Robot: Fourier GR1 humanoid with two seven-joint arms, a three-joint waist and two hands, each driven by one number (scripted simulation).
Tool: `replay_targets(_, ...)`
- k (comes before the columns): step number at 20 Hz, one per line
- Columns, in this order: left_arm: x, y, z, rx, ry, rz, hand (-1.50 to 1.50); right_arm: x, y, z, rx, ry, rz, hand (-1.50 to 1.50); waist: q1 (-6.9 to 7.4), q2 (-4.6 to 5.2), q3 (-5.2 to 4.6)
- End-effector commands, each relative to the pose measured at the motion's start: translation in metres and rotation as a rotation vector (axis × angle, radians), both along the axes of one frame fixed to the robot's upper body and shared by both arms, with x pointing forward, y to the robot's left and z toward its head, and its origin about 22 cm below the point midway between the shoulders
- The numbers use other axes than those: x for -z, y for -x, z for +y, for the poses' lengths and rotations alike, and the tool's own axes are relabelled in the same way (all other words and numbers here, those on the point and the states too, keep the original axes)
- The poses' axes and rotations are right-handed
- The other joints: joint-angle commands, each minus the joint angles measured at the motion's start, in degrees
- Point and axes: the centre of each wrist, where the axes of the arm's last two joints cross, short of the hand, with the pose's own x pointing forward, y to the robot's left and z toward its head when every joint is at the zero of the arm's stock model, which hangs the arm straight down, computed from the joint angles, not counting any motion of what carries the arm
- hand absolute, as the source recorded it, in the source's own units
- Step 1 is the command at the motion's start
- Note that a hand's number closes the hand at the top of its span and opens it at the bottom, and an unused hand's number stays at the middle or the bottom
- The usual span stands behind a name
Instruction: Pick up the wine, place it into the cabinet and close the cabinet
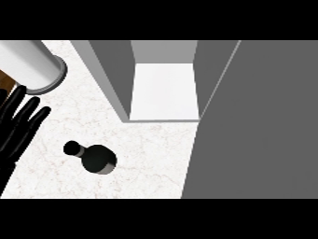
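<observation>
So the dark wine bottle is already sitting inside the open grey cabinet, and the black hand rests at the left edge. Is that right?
Not quite. The head view shows the dark wine bottle standing on the white marble counter, in front of the open grey cabinet, not inside it. The rest holds: the black left hand rests open at the left edge.

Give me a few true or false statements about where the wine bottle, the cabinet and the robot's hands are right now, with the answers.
1. The black wine bottle stands on the white marble counter. True.
2. The grey cabinet is closed. False: its door is open, showing a white shelf.
3. The left hand holds the bottle. False: it is open at the left edge, apart from it.
4. The right hand is out of view. True.
5. The bottle is inside the cabinet. False: it is in front, on the counter.
</observation>
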Motion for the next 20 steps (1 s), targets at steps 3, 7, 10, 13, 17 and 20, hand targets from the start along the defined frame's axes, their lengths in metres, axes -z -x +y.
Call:
replay_targets(3,0.017,-0.01,0.003,-0.026,0.001,-0.025,-1.5,-0.019,0.029,-0.016,0.103,0.058,-0.082,-1.5,-0.37,0.08,0.01)
replay_targets(7,0.032,-0.015,0.005,-0.016,-0.005,0.008,-1.5,-0.03,0.042,-0.022,0.075,0.044,-0.107,-1.5,-0.73,0.01,-0.04)
replay_targets(10,0.053,-0.032,-0.01,-0.027,-0.035,0.022,-1.5,-0.023,0.031,-0.011,0.084,0.045,-0.11,-1.5,-0.83,0.11,0.0)
replay_targets(13,0.076,-0.019,-0.013,-0.028,-0.032,0.033,-1.5,-0.027,0.036,-0.019,0.08,0.047,-0.082,-1.5,-0.49,0.04,0.0)
replay_targets(17,0.089,-0.029,0.024,-0.072,-0.04,0.036,-1.5,-0.026,0.031,-0.005,0.09,0.013,-0.09,-1.5,-0.44,0.04,-0.08)
replay_targets(20,0.105,-0.018,0.019,-0.073,-0.044,0.041,-1.5,-0.023,0.044,-0.019,0.085,0.042,-0.091,-1.5,-0.63,-0.05,0.05)
